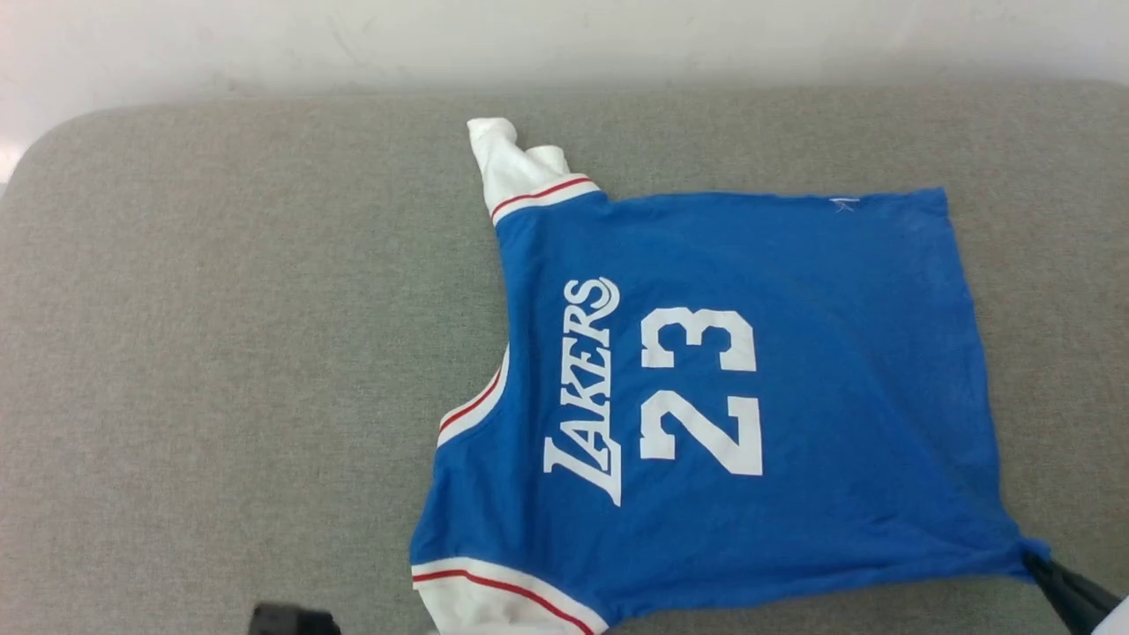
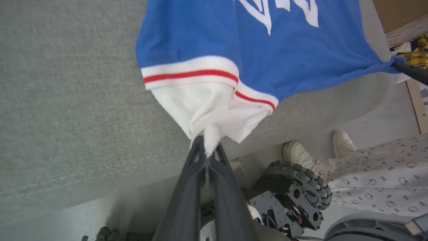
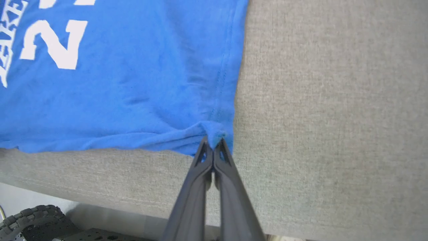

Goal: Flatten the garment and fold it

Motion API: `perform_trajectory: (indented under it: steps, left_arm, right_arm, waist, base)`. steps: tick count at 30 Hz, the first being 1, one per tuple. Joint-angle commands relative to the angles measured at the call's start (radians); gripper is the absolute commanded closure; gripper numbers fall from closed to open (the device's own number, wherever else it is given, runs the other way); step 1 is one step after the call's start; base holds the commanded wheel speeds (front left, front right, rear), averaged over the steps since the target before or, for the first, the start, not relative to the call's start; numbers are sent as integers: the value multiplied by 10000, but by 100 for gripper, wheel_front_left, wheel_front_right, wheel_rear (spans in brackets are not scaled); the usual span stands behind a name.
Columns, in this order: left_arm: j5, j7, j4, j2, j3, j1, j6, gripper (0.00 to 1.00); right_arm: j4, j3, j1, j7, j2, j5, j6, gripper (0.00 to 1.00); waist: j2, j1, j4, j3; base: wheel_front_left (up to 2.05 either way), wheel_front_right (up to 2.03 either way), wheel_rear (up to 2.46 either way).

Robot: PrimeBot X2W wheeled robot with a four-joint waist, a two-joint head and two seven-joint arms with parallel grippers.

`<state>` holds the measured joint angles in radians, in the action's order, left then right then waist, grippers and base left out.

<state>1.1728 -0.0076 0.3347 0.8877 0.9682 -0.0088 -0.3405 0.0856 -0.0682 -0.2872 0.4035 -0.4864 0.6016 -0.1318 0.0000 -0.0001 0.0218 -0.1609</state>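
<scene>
Garment [image 1: 838,370]: it lay chest-side up on the grey upholstered surface [image 1: 220,353], turned sideways to me, neckline [image 1: 472,406] toward my left and hem toward my right.

Left gripper [image 2: 209,148]: clenched on the tip of the near white sleeve [image 2: 214,110].

Right gripper [image 3: 213,142]: clenched on the near hem corner [image 3: 215,131].

Judgement: the two grips sat at opposite ends of the near edge so that I could draw that edge taut and spread the body flat. Creases fanning from the right-hand corner fitted that tension. The far sleeve [image 1: 516,163] lay crumpled and upturned, so I rated flattening as unfinished and folding as not begun.

Writing: white lettering read "LAKERS", with the numerals "23" beside it. A small pale mark [image 1: 844,205] near the far edge was too small to read
</scene>
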Motion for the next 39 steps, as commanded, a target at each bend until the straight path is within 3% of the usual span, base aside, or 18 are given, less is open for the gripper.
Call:
perform_trajectory:
  steps: [1,8,16,28,34,39]
  left_arm:
    - [-350,-233,130,128,-180,-313,-95,100]
    - [-1705,-302,690,574,-586,-1674,-260,100]
    - [-2655,829,760,727,-1018,-4023,117,100]
    - [-2887,1118,-1654,-744,-1326,-6804,1608,100]
    - [-3122,401,-3205,-1567,-1295,-7266,1964,100]
    - [-2806,712,-4165,-1932,-1043,-7224,2250,100]
  right_arm:
    - [155,-82,211,-167,70,-130,11,100]
    - [620,-220,1123,-640,-45,-405,11,100]
    - [700,-142,2846,-888,-579,-628,11,100]
    - [-671,1212,5673,-787,-1336,-671,11,100]
    - [-1670,1808,6345,-973,-1470,-539,11,100]
    - [-2218,2229,6621,-1140,-1503,-366,11,100]
  waist:
    - [0,1,-48,34]
    - [0,1,-151,-237]
    - [0,1,-256,-1190]
    - [0,1,-455,-2720]
    - [0,1,-408,-3060]
    - [0,1,-417,-3193]
  base:
    - [0,0,0]
    - [0,0,0]
    - [0,0,0]
    - [0,0,0]
    - [0,0,0]
    - [0,0,0]
